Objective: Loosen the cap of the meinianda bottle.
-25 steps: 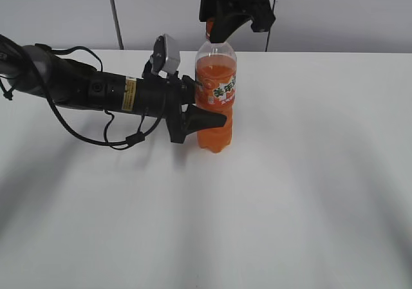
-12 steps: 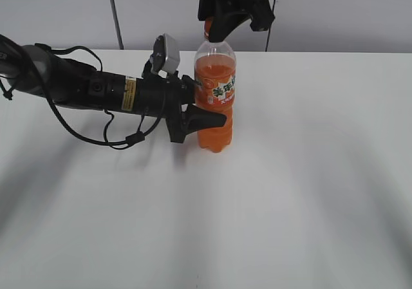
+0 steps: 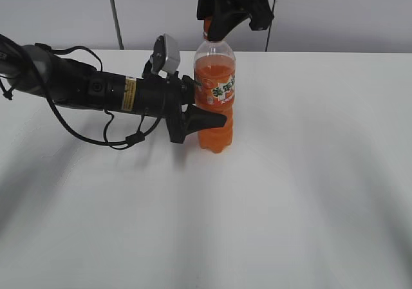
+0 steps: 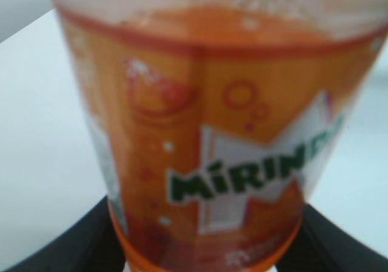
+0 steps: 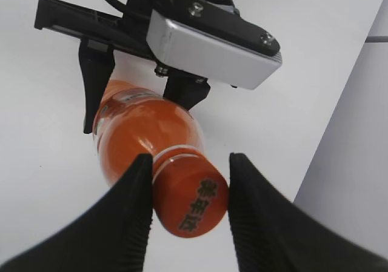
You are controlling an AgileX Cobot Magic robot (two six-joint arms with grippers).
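Observation:
The meinianda bottle (image 3: 214,102) stands upright on the white table, full of orange drink. My left gripper (image 3: 212,112) comes in from the left and is shut on the bottle's labelled middle; in the left wrist view the bottle (image 4: 206,132) fills the frame between the black fingers (image 4: 206,251). My right gripper (image 3: 222,26) hangs from above over the bottle top. In the right wrist view its two black fingers (image 5: 190,208) sit on both sides of the orange cap (image 5: 193,202) and touch it. The cap (image 3: 208,26) is mostly hidden in the exterior view.
The white table (image 3: 309,173) extends to the front and right of the bottle. A grey wall (image 3: 335,12) rises behind its far edge. The left arm with its cables (image 3: 84,89) lies low across the table's left side.
Almost nothing differs. The right gripper and the bottle top have shifted very slightly to the left; both grippers keep their hold.

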